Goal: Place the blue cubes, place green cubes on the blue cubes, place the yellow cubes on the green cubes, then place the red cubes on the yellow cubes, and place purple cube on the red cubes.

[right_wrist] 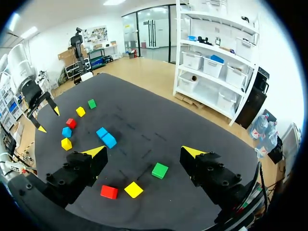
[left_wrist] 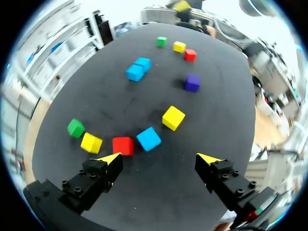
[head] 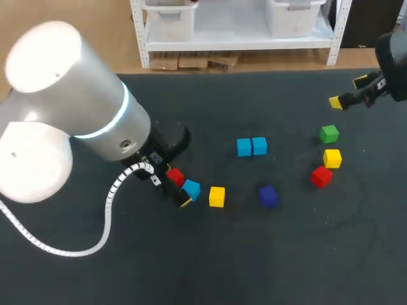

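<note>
While its yellow-tipped fingers stand wide apart and empty, the left gripper (left_wrist: pixel 160 158) hovers just short of a small lone light-blue cube (left_wrist: pixel 148 138) beside a small red cube (left_wrist: pixel 123 145). It is probably meant to carry the lone cube toward the touching pair of blue cubes (left_wrist: pixel 135 73) mid-table. Farther off, the right gripper (right_wrist: pixel 144 152) hangs equally wide, holding nothing.

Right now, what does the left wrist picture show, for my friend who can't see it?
The open left claw hangs over a dark table, with a red cube and blue cube just ahead. More colored cubes lie scattered beyond.
</note>
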